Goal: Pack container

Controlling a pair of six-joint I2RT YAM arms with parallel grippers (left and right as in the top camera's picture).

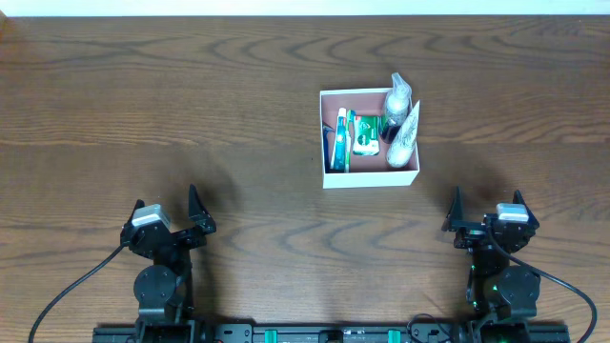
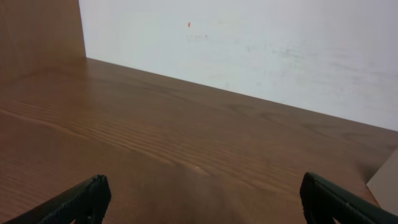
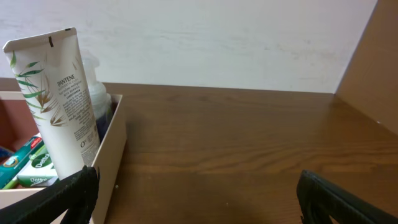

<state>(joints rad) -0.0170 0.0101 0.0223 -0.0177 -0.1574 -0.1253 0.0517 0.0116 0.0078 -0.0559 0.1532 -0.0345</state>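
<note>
Overhead view: I see the container (image 1: 372, 178) on the wood-grain surface (image 1: 172, 105), right of centre and nearer the far edge, well apart from both arms. Packed inside it are a white tube (image 1: 406, 138) lying along the right wall, a clear-capped bottle (image 1: 397, 95) in the far right corner, green cartons (image 1: 365, 135) in the middle, and a slim blue-green item (image 1: 340, 139) along the left wall; I cannot tell what that last one is. Left fingers (image 1: 193, 198) are spread apart, holding nothing, parked near the front edge on the left. Right fingers (image 1: 456, 202) are likewise spread and empty, near the front edge on the right, below and right of the container. Left wrist view: left fingers (image 2: 84, 199) show as two dark tips wide apart at the bottom corners, bare surface (image 2: 186, 143) between them and a white wall (image 2: 249, 43) behind. Right wrist view: right fingers (image 3: 339, 199) are parted with nothing between them. The container (image 3: 112, 149) sits at the left, white tube (image 3: 59, 106) leaning upright against its near wall, bottle (image 3: 99, 99) just behind the tube, green cartons (image 3: 31, 167) low inside.
</note>
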